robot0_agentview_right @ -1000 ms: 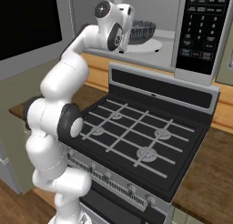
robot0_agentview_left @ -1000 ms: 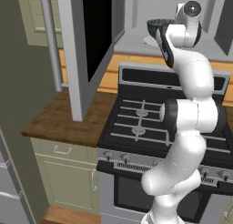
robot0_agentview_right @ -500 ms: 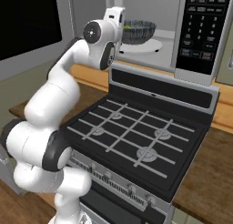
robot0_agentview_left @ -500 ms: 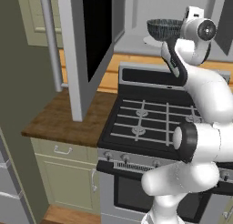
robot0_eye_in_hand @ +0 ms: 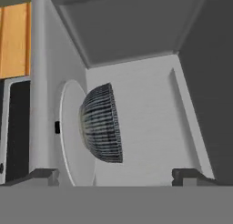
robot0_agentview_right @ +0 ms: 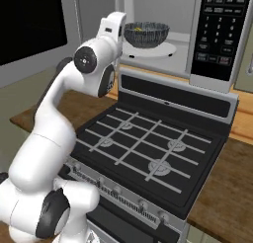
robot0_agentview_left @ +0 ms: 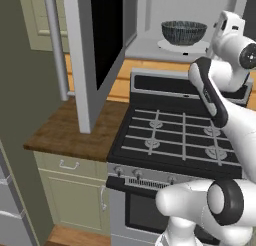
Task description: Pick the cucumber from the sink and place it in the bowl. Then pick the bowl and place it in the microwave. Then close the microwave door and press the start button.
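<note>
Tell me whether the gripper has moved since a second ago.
Yes. The gripper has let go of the bowl and drawn back from it, out of the microwave; the bowl sits on the turntable.

Bowl (robot0_agentview_left: 184, 32) sat upright on the white turntable (robot0_agentview_left: 172, 44) inside the microwave (robot0_agentview_right: 163, 49), roughly centred on it. Turntable lay flat on the microwave floor. Something yellow showed inside the bowl.
</note>
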Robot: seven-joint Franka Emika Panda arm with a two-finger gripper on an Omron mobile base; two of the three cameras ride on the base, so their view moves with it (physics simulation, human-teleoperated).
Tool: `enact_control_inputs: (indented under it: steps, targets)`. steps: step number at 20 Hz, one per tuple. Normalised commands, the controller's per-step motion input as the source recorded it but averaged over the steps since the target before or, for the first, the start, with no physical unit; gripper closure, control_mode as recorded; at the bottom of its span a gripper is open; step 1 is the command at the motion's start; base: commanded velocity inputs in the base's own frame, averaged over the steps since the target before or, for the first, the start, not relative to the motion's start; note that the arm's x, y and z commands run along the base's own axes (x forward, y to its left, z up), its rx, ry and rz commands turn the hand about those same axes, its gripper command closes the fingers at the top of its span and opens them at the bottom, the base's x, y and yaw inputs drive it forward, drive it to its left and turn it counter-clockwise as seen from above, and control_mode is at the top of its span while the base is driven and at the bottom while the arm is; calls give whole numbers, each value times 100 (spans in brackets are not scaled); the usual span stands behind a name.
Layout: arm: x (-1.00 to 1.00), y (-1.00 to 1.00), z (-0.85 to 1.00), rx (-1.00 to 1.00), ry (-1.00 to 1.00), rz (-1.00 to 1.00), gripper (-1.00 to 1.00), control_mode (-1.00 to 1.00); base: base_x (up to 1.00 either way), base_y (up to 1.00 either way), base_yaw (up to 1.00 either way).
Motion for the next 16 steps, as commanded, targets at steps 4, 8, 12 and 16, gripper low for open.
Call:
enact_control_inputs:
  steps: [4, 8, 12, 16]
  targets:
    - [-100, 27, 34, 9, -1, 0, -100, -100, 0, 0, 0]
    - [-100, 16, 33, 12, 2, 0, -100, -100, 0, 0, 0]
    - [-100, 21, -1, 10, 1, 2, -100, -100, 0, 0, 0]
    - [-100, 52, -11, 11, -18, 2, -100, -100, 0, 0, 0]
